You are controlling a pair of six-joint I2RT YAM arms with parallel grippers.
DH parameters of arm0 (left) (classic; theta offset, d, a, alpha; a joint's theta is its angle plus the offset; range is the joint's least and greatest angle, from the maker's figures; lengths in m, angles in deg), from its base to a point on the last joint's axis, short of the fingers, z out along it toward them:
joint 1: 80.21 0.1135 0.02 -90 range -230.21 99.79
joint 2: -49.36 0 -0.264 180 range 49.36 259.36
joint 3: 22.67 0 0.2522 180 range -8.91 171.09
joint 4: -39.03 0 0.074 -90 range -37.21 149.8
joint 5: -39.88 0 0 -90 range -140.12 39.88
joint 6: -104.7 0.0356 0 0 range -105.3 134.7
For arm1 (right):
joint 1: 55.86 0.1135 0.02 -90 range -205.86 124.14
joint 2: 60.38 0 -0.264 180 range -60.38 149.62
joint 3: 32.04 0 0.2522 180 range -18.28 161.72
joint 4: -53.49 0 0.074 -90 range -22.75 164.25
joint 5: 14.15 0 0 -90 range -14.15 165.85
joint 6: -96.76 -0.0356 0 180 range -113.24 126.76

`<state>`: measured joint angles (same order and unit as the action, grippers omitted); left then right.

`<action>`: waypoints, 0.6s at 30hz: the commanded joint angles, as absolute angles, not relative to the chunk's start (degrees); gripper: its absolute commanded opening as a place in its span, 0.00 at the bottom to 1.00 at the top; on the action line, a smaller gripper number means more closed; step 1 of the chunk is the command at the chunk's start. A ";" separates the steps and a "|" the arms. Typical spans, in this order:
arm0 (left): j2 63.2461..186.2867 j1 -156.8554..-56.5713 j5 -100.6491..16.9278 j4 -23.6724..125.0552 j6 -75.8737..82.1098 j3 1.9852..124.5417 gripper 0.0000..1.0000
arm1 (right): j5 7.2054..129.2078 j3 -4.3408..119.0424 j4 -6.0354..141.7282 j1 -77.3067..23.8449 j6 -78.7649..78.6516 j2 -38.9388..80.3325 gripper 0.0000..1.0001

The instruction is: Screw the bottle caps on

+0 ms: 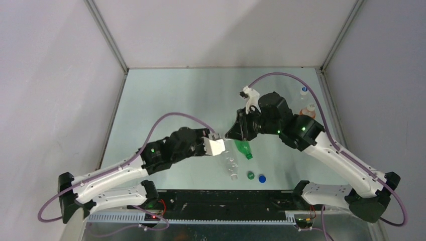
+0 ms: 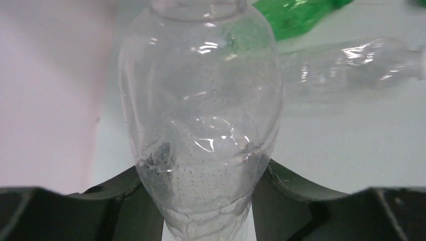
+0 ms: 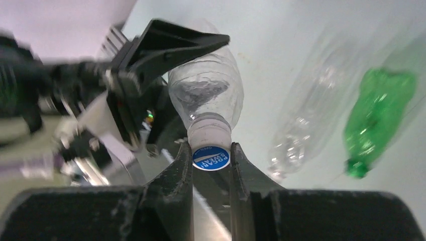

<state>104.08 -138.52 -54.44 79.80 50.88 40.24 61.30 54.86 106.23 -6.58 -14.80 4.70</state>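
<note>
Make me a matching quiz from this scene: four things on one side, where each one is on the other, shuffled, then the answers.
1 white-and-blue cap
2 green cap
3 clear bottle being capped
4 green bottle

A lying on its side on the table
B in the left gripper
C between the right gripper fingers
D loose on the table beside the blue cap

Pairs: 1-C, 2-D, 3-B, 4-A
</note>
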 commanded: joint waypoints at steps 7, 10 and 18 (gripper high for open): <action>102.57 -143.78 -70.52 62.24 54.51 34.98 0.24 | 72.35 55.85 99.87 -9.80 -30.67 4.42 0.49; 101.27 -139.56 -60.78 67.36 51.78 36.68 0.25 | 69.03 55.97 97.67 -9.87 -10.72 1.12 0.75; 104.21 -132.03 -32.16 86.52 51.78 46.87 0.30 | 48.01 54.07 103.30 -9.16 36.32 -4.35 0.82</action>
